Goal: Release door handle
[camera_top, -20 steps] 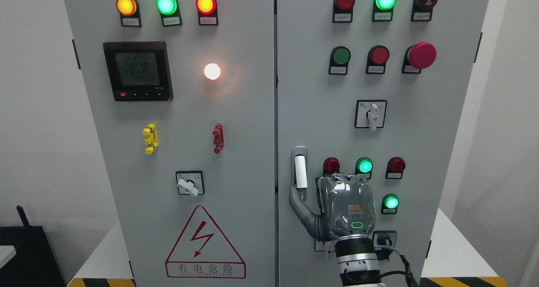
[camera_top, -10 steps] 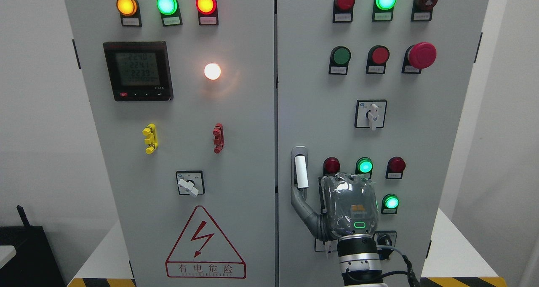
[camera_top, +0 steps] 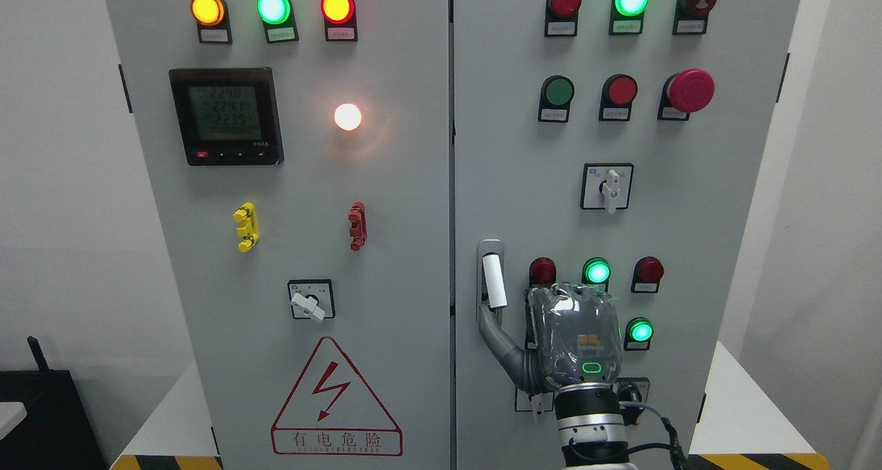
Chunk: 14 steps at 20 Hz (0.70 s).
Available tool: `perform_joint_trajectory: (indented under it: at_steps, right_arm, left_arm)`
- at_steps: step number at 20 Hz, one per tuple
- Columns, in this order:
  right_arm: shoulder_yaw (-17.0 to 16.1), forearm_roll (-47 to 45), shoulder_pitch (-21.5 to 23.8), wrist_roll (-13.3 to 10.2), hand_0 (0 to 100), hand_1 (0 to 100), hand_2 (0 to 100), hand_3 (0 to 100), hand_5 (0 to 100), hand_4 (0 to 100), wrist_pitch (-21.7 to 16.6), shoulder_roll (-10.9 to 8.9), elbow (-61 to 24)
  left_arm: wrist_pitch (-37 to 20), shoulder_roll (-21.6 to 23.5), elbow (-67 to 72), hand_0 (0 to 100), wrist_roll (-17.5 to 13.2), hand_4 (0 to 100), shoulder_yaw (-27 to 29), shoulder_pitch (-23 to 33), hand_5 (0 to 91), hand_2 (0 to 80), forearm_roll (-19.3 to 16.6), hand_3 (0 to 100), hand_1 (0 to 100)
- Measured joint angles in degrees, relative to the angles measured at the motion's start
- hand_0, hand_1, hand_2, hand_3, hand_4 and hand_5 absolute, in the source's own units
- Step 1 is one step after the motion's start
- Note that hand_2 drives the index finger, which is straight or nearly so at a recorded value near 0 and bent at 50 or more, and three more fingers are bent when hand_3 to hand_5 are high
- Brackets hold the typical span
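The door handle (camera_top: 493, 277) is a white lever in a grey recessed plate at the left edge of the cabinet's right door (camera_top: 524, 146). My right hand (camera_top: 575, 335) rises from the bottom edge, its back toward the camera, just right of and below the handle. Its thumb (camera_top: 499, 335) is spread out to the left, and the tip touches the lever's lower end. The other fingers point toward the door to the right of the handle and are not around it. The hand holds nothing. The left arm does not show.
Indicator lamps (camera_top: 597, 271) and a green lamp (camera_top: 641, 331) sit close around my hand. A rotary switch (camera_top: 607, 187) and a red mushroom button (camera_top: 689, 89) are higher up. The left door carries a meter (camera_top: 226, 116), a switch (camera_top: 311, 300) and a warning triangle (camera_top: 335, 401).
My right hand has drifted slightly right. The thumb has slid along the handle's lower end, and the lever's lower end now leans slightly right.
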Motion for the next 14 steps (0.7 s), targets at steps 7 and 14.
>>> perform_joint_trajectory:
  at_steps: [7, 14]
  right_arm:
    - [-0.17, -0.03, 0.08, 0.00, 39, 9, 100, 100, 98, 100, 0.00, -0.01, -0.25]
    - [-0.28, -0.04, 0.18, 0.00, 39, 9, 100, 100, 98, 100, 0.00, -0.04, -0.56]
  left_arm:
    - [0.00, 0.00, 0.00, 12, 0.00, 0, 0.00, 0.00, 0.0, 0.0, 0.00, 0, 39]
    - [0.00, 0.00, 0.00, 12, 0.00, 0, 0.00, 0.00, 0.0, 0.0, 0.00, 0, 39]
